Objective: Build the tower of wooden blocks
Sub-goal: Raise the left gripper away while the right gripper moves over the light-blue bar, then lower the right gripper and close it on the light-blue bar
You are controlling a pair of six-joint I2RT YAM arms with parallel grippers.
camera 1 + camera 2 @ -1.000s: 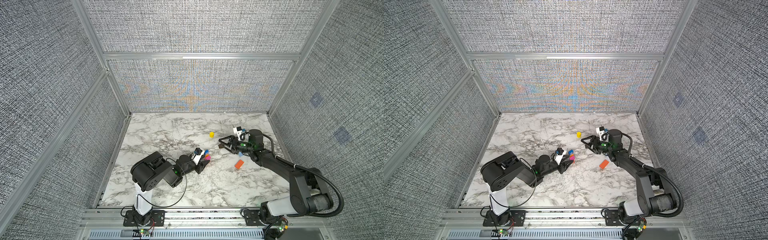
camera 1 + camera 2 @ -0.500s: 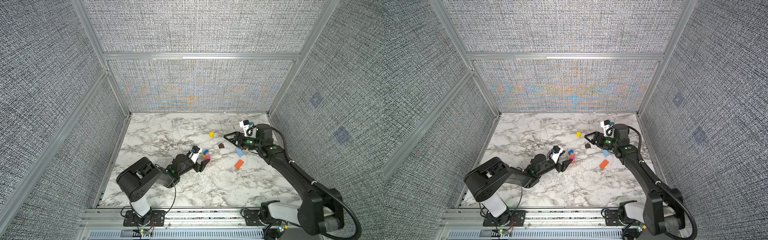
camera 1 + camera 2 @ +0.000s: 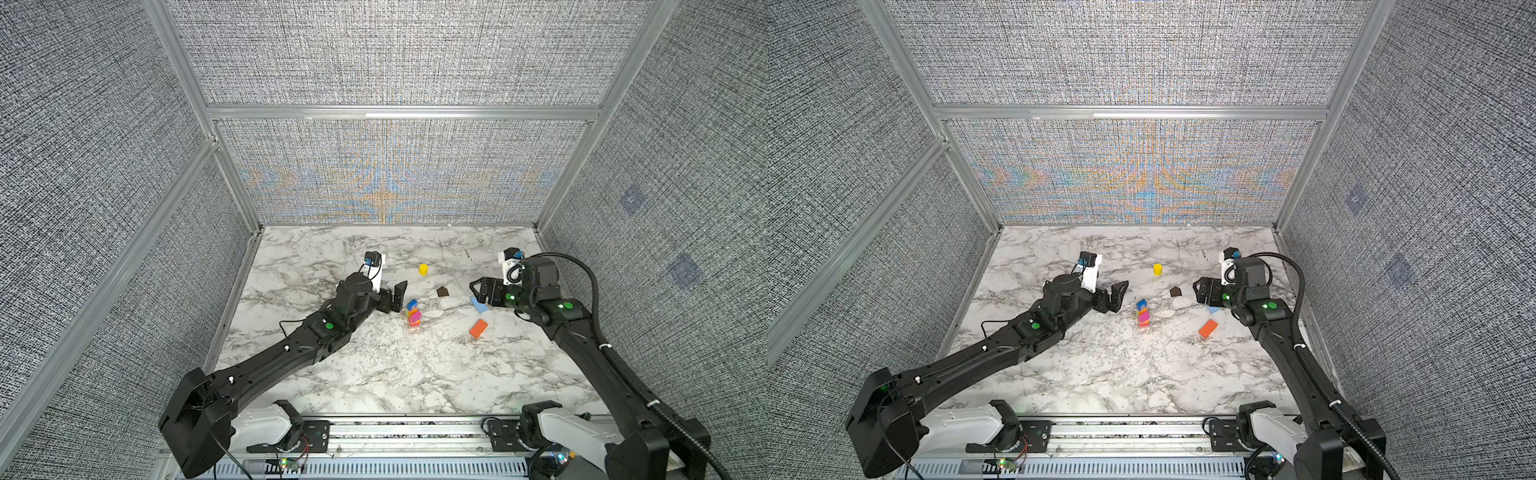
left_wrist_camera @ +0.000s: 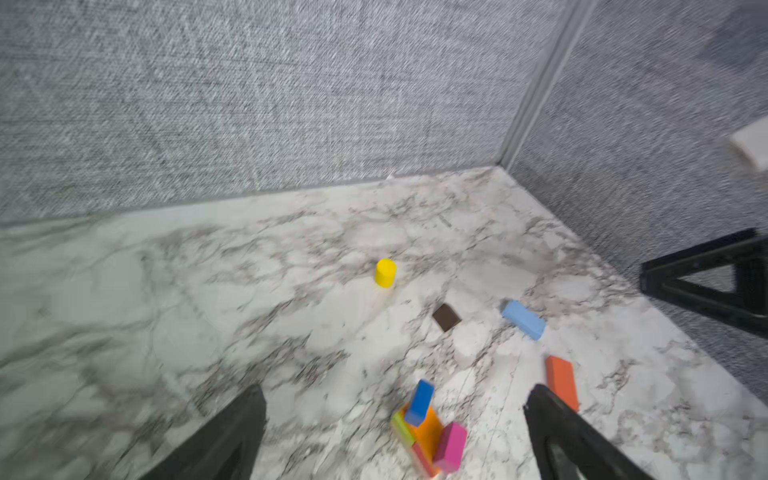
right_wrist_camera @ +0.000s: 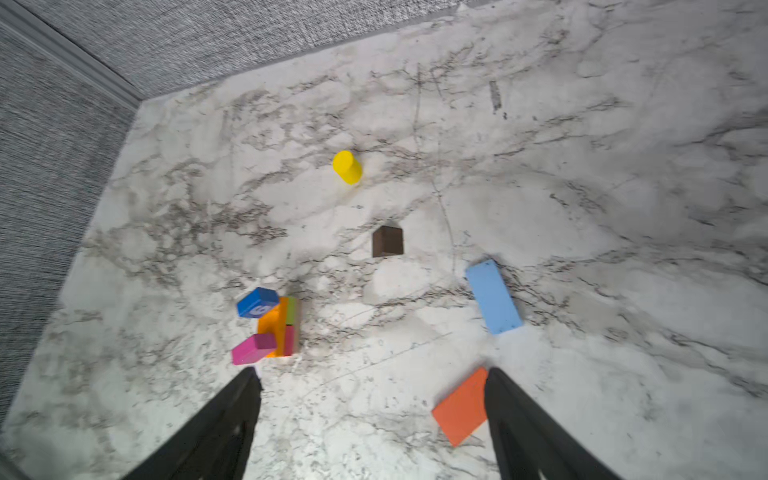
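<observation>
Three grey woven walls (image 3: 395, 50), marble tabletop (image 3: 395, 374), scattered wood blocks (image 3: 478, 328)

black arms (image 3: 291, 353), white bases (image 3: 262, 424), green dots (image 3: 329, 326)

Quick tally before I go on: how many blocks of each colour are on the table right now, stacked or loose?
Yellow cylinder: 1
Dark brown block: 1
Light blue brick: 1
Dark blue cube: 1
Orange brick and orange slab: 2
Green block: 1
Magenta block: 1
Red block: 1
Total: 9

Grey woven walls (image 3: 374, 50), aluminium frame (image 3: 399, 112), marble tabletop (image 3: 374, 374)
</observation>
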